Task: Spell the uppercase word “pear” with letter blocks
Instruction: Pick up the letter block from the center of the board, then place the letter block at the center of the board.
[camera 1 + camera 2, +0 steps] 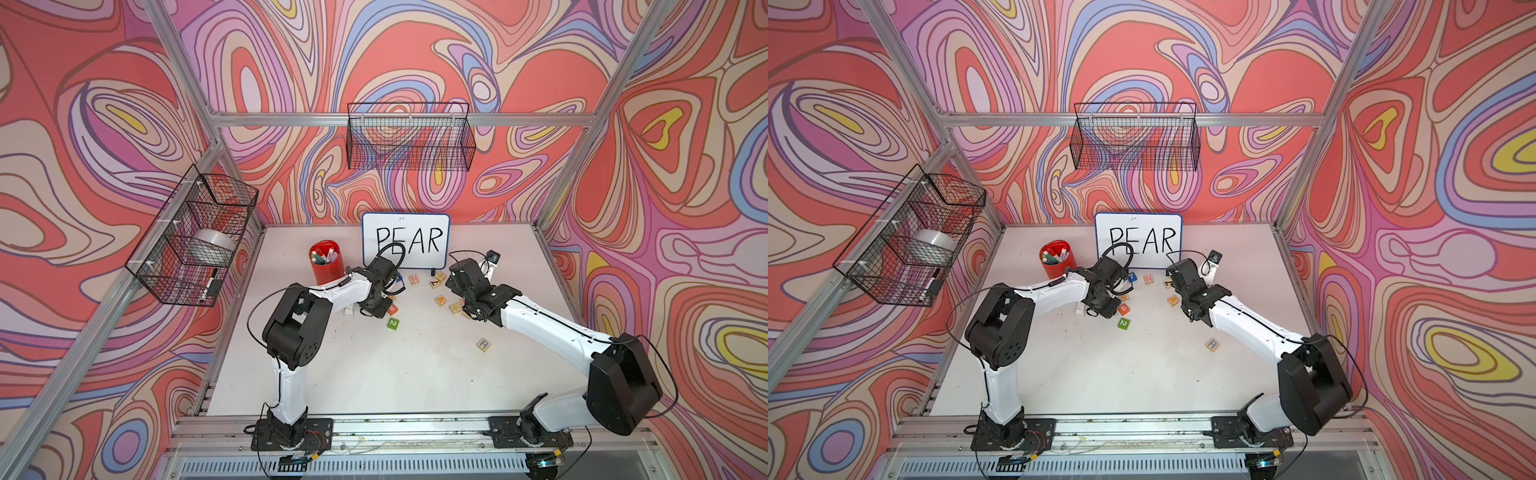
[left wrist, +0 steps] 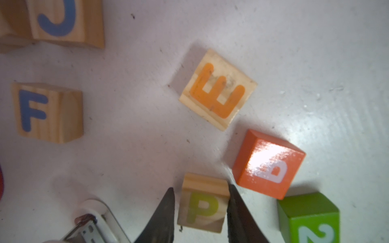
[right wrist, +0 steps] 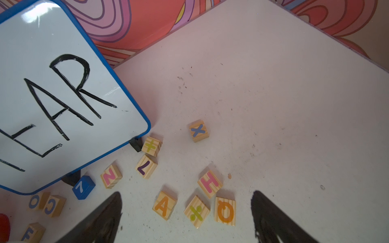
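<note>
Wooden P block (image 2: 203,203) sits on the table (image 1: 374,374) between the fingers of the left gripper (image 2: 201,187), letter face up. One finger is against its side and the other looks a sliver off, so can't tell if the pinch is complete. Right gripper (image 3: 187,193) is spread wide and empty, hovering near the A block (image 3: 164,205).

Step, as I read it: grab P, the first letter. To do it well:
- Squeeze square on the two plain side faces so the block doesn't pivot.
- The orange cube (image 2: 268,166) is just beside one finger, so watch for a nudge.
- Lift straight up.
- Set P down at the row's start, leaving room for three more, letter reading the same way as the whiteboard (image 1: 405,241).

E block (image 2: 217,90) lies near P, apart from it, turned askew. R block (image 1: 483,344) sits alone, well apart from the rest, by the right arm. No letter looks placed yet.

Counts:
- Task blocks: four, one each of P, E, A, R.
- Painted cubes: three, the orange cube, green cube (image 2: 309,218) and blue cube (image 3: 83,187).
- Wooden blocks in the right wrist view: eleven, A included.
- Whiteboard: one.
- Red cup (image 1: 325,262): one.
- Wire baskets (image 1: 409,137): two.
- Arms: two.
</note>
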Action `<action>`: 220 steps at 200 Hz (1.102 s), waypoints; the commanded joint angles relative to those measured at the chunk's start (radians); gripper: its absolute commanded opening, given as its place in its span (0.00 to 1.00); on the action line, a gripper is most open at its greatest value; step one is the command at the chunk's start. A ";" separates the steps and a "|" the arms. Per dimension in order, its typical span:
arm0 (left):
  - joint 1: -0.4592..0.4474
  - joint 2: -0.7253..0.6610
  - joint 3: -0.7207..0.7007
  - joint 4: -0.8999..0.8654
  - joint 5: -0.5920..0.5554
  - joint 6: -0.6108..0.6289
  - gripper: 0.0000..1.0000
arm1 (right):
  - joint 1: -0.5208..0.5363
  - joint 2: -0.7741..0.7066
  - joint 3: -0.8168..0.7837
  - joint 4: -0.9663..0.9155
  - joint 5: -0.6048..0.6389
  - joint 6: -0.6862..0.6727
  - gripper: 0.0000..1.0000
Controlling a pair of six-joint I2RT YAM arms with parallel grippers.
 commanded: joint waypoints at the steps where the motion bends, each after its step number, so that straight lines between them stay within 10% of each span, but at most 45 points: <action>1: -0.001 0.026 0.010 -0.047 -0.007 -0.039 0.34 | -0.004 -0.008 -0.023 0.009 0.018 -0.004 0.97; 148: -0.180 -0.215 -0.172 -0.158 0.072 -0.755 0.24 | -0.007 0.007 -0.065 0.126 -0.063 -0.166 0.97; 220: -0.228 -0.178 -0.193 -0.162 0.101 -0.832 0.25 | -0.015 -0.020 -0.103 0.191 -0.102 -0.235 0.97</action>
